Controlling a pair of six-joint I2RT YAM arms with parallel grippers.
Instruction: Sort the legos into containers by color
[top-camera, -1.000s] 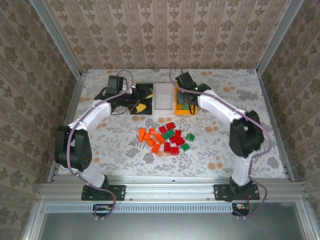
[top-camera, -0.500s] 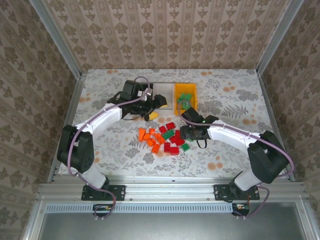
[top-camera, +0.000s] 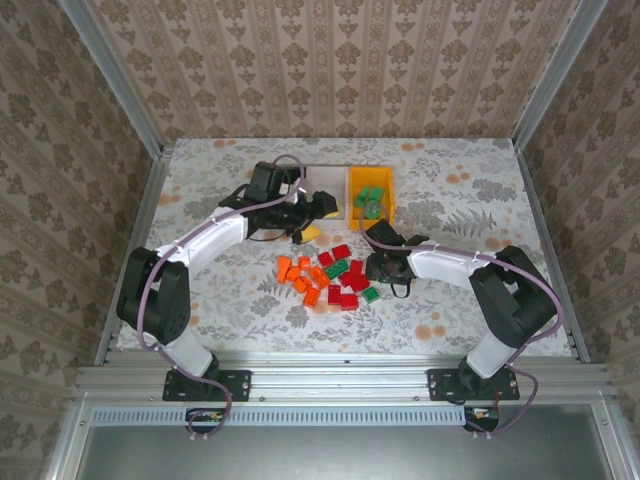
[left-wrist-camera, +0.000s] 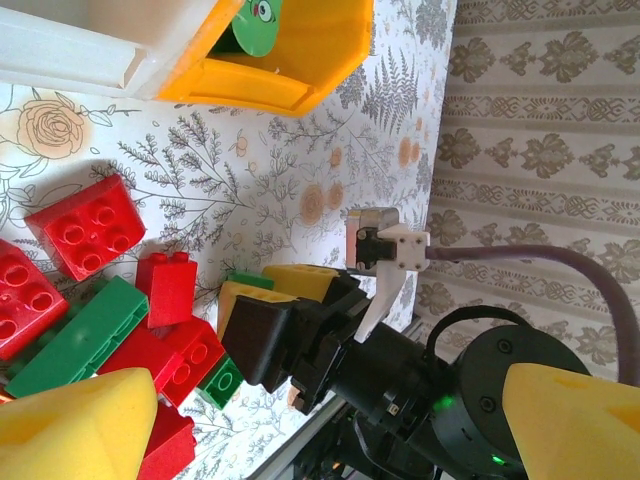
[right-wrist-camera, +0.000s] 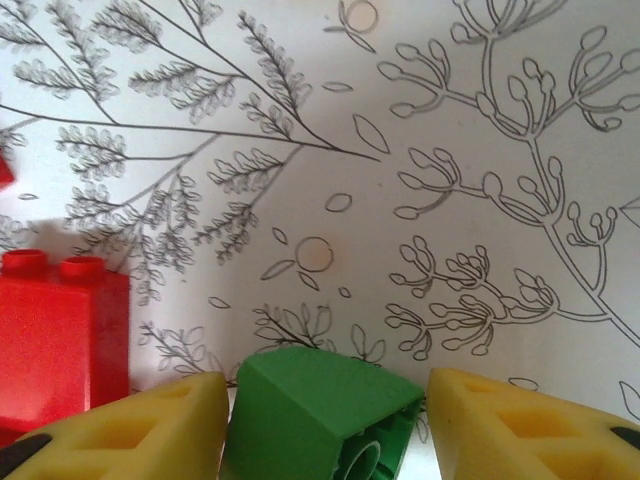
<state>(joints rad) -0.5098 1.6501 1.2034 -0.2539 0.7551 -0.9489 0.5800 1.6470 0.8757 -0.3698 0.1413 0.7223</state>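
The legos (top-camera: 325, 278) lie in a loose pile at mid-table: orange ones on the left, red and green ones on the right. My right gripper (top-camera: 385, 268) is down at the pile's right edge. In the right wrist view its yellow pads (right-wrist-camera: 130, 425) are closing in on both sides of a tilted green lego (right-wrist-camera: 320, 415), and a red lego (right-wrist-camera: 60, 335) stands to the left. My left gripper (top-camera: 305, 226) hangs open in front of the white container (top-camera: 326, 180), with nothing between its pads (left-wrist-camera: 80, 425). The orange-yellow container (top-camera: 386, 205) holds green legos (top-camera: 371, 197).
The left wrist view looks across red legos (left-wrist-camera: 90, 225) and a green lego (left-wrist-camera: 75, 340) to the right gripper's fingers (left-wrist-camera: 270, 330), with the orange-yellow container (left-wrist-camera: 290, 60) and the white container (left-wrist-camera: 70, 50) behind. Bare flowered tabletop (top-camera: 470, 200) stretches to the right.
My right gripper came from over the orange-yellow container down to the pile and is closing round a green lego. My left arm swung right, from the black container to the white one's front.
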